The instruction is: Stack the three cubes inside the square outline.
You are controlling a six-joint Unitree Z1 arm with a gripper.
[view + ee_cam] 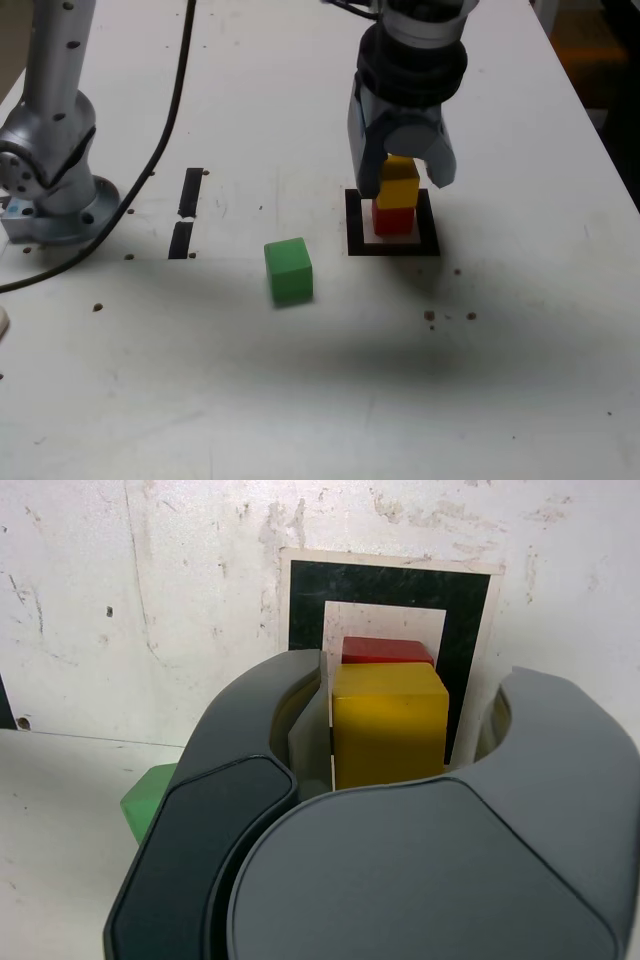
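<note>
Yellow cube sits on red cube, both inside square outline on white table. Hand straddles yellow cube, jaws parted; wrist view shows gaps on both sides, so it looks released, though contact on one side is hard to rule out. Green cube lies alone at about eight o'clock from stack, well apart. Two black tape strips further out at nine o'clock.
</note>
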